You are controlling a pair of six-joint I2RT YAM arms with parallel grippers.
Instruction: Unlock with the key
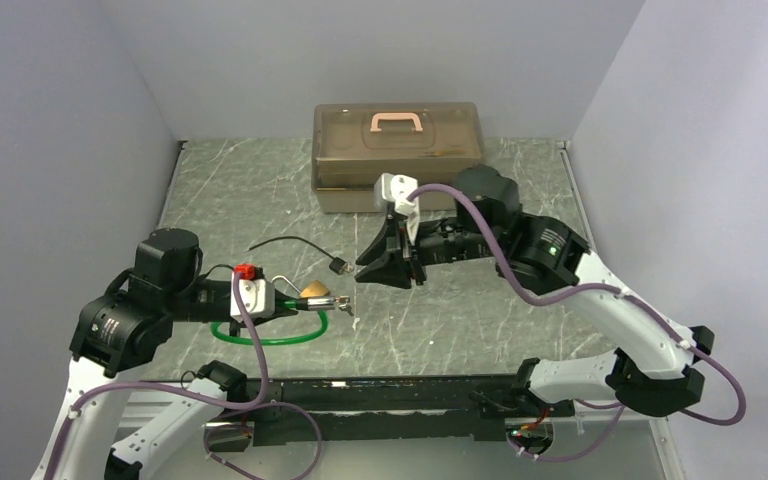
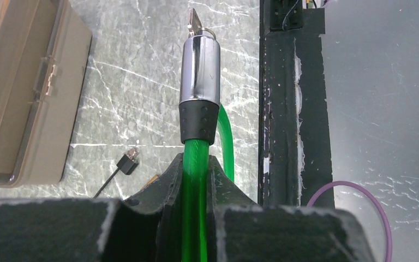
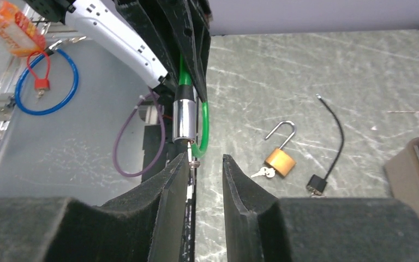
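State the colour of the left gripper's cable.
Green; the cable shows best in the left wrist view.

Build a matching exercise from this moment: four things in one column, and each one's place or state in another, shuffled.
Things
1. green cable
2. padlock
3. box
4. right tool

Places or states
A. at the far end of the table
B. open, nothing between its fingers
C. clamped in the left tool
D. lying flat, shackle open

Pairs: 1-C, 2-D, 3-A, 4-B
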